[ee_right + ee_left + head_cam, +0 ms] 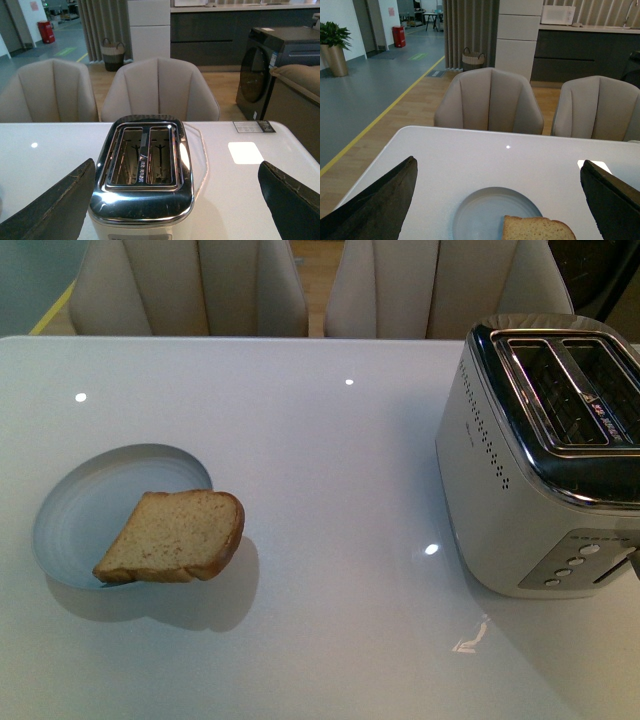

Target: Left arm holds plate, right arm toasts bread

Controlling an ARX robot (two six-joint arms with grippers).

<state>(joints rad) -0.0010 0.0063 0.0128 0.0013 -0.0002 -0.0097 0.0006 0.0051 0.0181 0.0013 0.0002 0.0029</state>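
Pale blue-grey and round, the shallow plate (75, 510) sits near the glossy white tabletop's (330, 470) left edge. My left end effector (498, 162) faces it, spread wide and empty. The speckled brown bread (172, 537) lies tilted over the plate's right rim, hiding part of it. By the right edge stands a brushed-metal toaster (480, 460), partly cut off; my right end effector (176, 165) gapes empty too.

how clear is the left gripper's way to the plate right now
Probably yes: the left gripper is open, the plate lies just ahead of it, and nothing stands between. The bread slice overhangs one edge, so the bare rim looks easier.
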